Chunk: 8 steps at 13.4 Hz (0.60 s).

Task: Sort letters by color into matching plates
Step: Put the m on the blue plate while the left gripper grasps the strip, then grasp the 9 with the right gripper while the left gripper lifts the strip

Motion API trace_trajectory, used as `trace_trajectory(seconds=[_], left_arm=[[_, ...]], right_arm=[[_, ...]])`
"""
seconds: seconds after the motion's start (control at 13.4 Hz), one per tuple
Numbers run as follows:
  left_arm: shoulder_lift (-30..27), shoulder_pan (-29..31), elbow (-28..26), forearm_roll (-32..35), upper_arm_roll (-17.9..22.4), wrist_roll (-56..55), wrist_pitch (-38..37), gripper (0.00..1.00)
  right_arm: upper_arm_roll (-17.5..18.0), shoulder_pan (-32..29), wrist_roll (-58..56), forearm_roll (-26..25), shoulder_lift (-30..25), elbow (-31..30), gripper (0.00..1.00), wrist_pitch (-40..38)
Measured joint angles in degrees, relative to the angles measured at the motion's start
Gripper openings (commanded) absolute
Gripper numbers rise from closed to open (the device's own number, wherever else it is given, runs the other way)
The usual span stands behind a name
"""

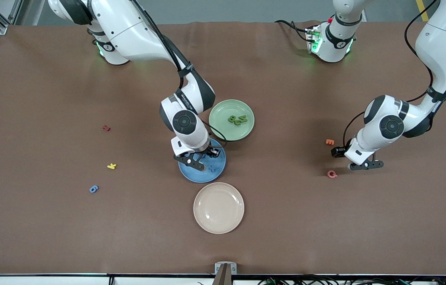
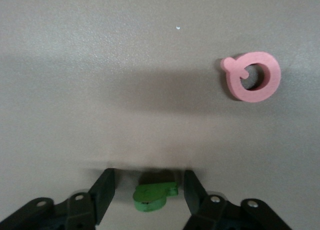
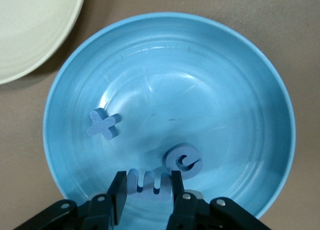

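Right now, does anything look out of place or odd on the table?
One blue letter lies on the table toward the right arm's end, away from the blue plate. Nothing looks spilled or damaged.

My brown table carries a glossy round blue plate at centre. With twelve toward my bases, a pale green round plate lies at one o'clock and a beige round plate at six. Out at nine lie a red foam letter, a yellow foam letter and a blue foam 6; at three lie an orange foam letter, a pink foam letter and a small green foam piece.
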Motion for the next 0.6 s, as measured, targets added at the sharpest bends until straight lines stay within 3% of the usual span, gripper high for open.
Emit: trace_trajectory(seconds=[0.07, 0.15, 0.45, 0.6], left_arm=[[0.0, 0.0, -0.1, 0.0, 0.0, 0.0, 0.0, 0.59], [-0.1, 0.0, -0.1, 0.0, 0.0, 0.0, 0.0, 0.56], [-0.3, 0.0, -0.2, 0.1, 0.0, 0.0, -0.1, 0.47], [-0.4, 0.0, -0.3, 0.1, 0.0, 0.0, -0.1, 0.28]], right_arm=[[0.0, 0.0, 0.0, 0.0, 0.2, 0.3, 0.7, 0.0], [-0.1, 0.0, 0.0, 0.0, 0.3, 0.5, 0.99, 0.0], [-0.3, 0.0, 0.0, 0.1, 0.3, 1.6, 1.0, -0.6], [-0.8, -0.1, 0.0, 0.1, -0.4, 3.1, 1.0, -5.2]])
